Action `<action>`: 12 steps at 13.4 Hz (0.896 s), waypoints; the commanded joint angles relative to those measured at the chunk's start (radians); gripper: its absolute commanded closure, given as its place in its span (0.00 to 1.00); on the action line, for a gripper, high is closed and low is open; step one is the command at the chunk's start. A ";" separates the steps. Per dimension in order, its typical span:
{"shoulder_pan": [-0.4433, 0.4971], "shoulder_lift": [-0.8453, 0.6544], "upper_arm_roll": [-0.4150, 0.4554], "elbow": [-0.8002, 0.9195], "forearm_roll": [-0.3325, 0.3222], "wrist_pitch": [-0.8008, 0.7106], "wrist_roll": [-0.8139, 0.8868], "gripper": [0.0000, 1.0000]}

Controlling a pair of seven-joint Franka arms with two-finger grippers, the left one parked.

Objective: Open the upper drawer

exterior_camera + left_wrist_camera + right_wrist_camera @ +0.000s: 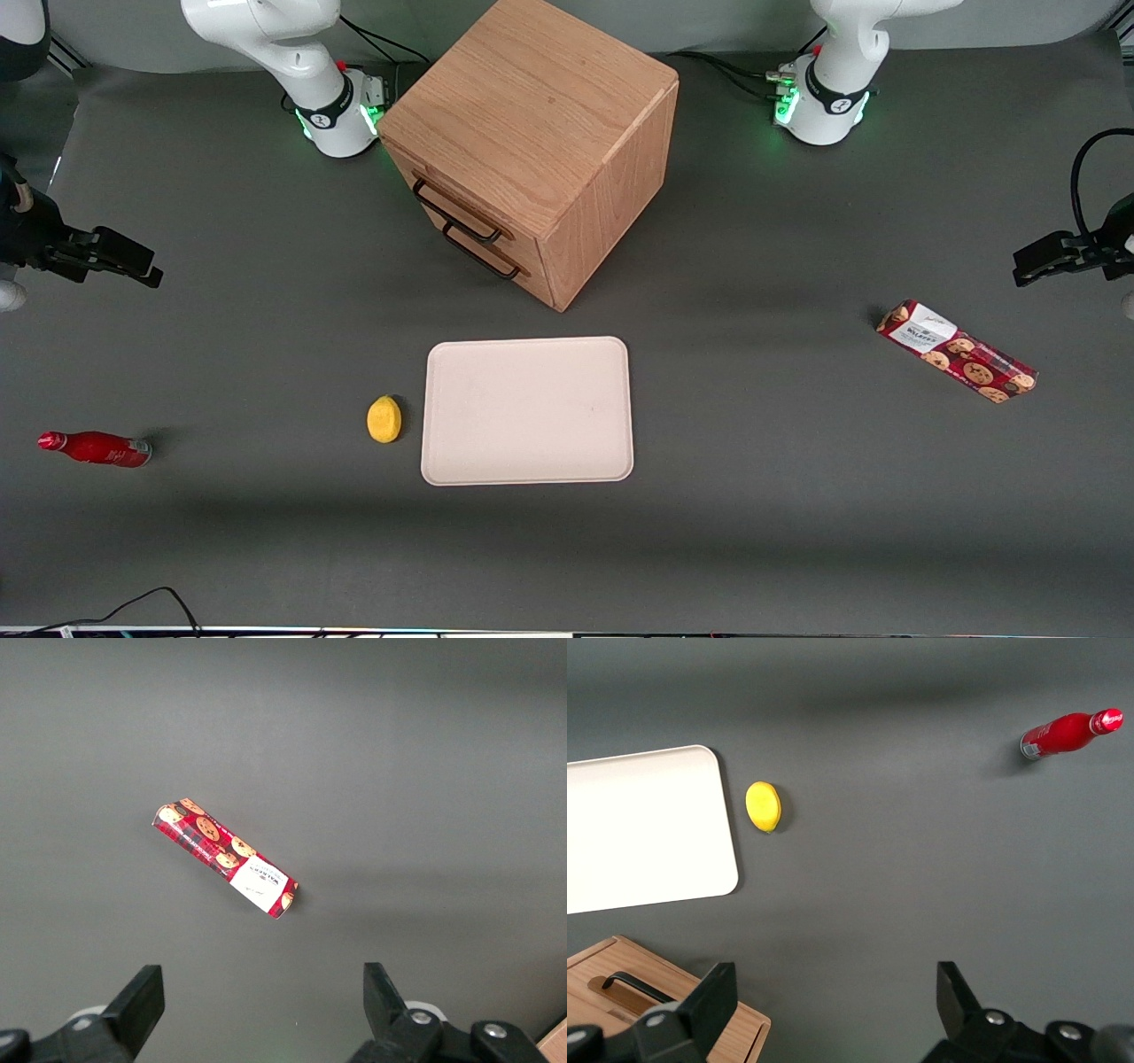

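Note:
The light-oak cabinet (532, 142) stands mid-table, turned so its drawer fronts face the working arm's end. The upper drawer (440, 197) looks shut, its long black bar handle (456, 214) just above the lower drawer's twin handle (483, 257). My gripper (146, 270) hovers over the table toward the working arm's end, well away from the cabinet, open and empty. In the right wrist view my gripper (833, 1001) frames bare mat, with a cabinet corner (735, 1028) and a black handle (633, 988) beside one finger.
A pale tray (527, 412) lies nearer the front camera than the cabinet, with a yellow lemon (384, 418) beside it. A red bottle (96, 448) lies toward the working arm's end. A red cookie box (957, 351) lies toward the parked arm's end.

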 commanded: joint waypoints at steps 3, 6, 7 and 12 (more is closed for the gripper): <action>-0.003 0.009 0.008 0.020 0.016 -0.019 0.030 0.00; 0.000 0.011 0.008 0.019 0.017 -0.016 0.030 0.00; 0.001 0.011 0.008 0.012 0.018 -0.020 0.030 0.00; 0.003 0.002 0.055 -0.032 0.076 -0.019 -0.009 0.00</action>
